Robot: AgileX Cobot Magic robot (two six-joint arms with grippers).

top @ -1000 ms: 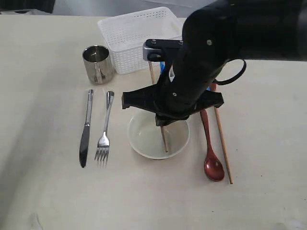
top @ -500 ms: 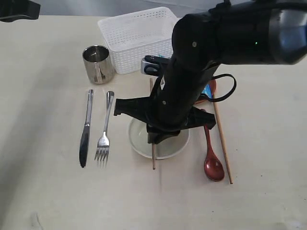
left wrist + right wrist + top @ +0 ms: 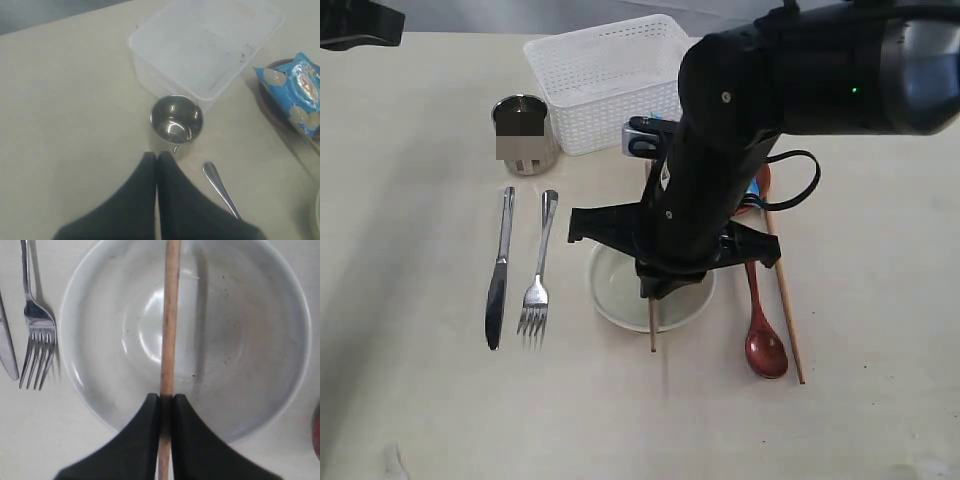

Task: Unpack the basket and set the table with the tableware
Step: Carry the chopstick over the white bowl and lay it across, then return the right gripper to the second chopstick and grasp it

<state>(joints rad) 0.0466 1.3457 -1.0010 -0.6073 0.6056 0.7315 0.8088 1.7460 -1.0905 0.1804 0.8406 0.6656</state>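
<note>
Above the bowl (image 3: 240, 340), right fingers (image 3: 137, 440) clamp 1 chopstick (image 3: 170, 315).

in the exterior view the right arm (image 3: 740, 130) hides much of the bowl (image 3: 610, 295) and the upper length of the chopstick (image 3: 652, 335). a blurred patch covers the steel cup (image 3: 523, 140). the right wrist view cuts off the knife (image 3: 7, 355) and shows only a sliver of the spoon (image 3: 318, 435). the left wrist view crops the brown plate (image 3: 267, 107) and snack bag (image 3: 300, 92), and the basket (image 3: 205, 45) looks soft there.
</note>
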